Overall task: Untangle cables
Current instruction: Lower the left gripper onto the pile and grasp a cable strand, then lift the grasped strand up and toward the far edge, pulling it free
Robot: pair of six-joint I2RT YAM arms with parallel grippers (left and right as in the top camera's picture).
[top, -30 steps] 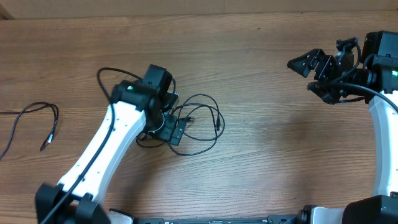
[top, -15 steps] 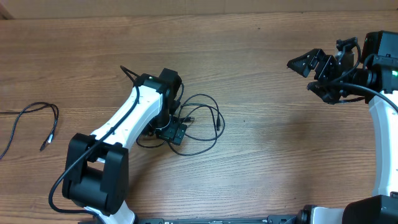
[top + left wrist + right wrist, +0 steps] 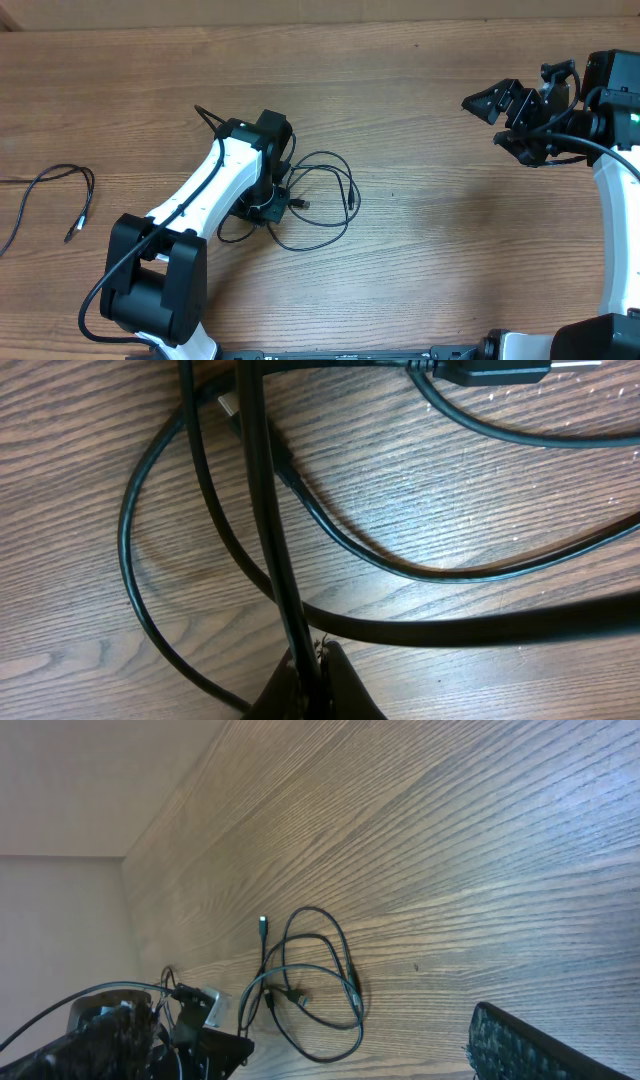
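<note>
The tangled cables (image 3: 325,190) lie as thin black loops left of the table's middle, with small plug ends (image 3: 303,204) inside the loops. My left gripper (image 3: 273,206) is down on the left edge of that bundle. In the left wrist view its fingertips (image 3: 335,685) are shut on one black strand (image 3: 262,510), which runs up between them and crosses other loops. A plug (image 3: 495,372) shows at the top. One more thin cable (image 3: 55,190) lies apart at the far left. My right gripper (image 3: 487,122) hovers open at the far right, holding nothing.
The right wrist view looks down across the wood table (image 3: 450,840) at the cables (image 3: 320,970) and the left arm (image 3: 195,1030), with a right finger pad (image 3: 535,1045) at the lower edge. The table's back edge (image 3: 320,22) runs along the top.
The left gripper stood open over the bundle and has now shut on a strand. The left arm's elbow swung in earlier. The right arm has not moved.
</note>
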